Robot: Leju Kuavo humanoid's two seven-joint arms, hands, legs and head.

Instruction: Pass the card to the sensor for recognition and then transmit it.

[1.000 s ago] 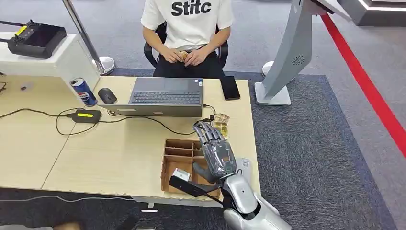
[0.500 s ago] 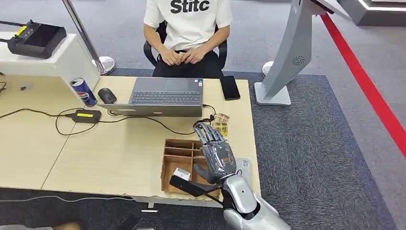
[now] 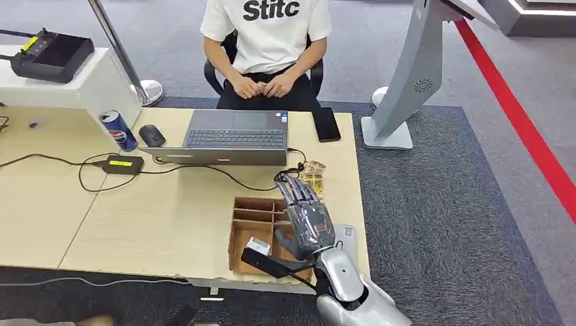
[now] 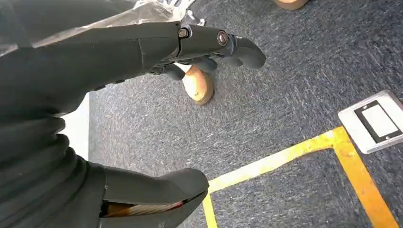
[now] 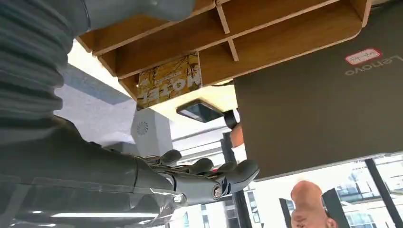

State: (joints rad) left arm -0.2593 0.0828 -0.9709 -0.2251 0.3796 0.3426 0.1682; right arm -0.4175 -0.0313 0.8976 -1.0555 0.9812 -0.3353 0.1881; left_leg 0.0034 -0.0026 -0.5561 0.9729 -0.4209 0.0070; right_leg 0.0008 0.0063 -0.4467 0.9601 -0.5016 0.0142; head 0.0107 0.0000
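Yellow card (image 5: 168,80), brown organizer (image 3: 256,219)

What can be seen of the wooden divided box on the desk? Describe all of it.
The wooden divided box is a low, open-topped tray of thin brown board, split by slats into several compartments. It lies flat near the desk's near edge, in front of the laptop. A small white item on the right wrist's black mount is above a near compartment. The right hand is over its right side with fingers extended; whether it touches the box cannot be told.
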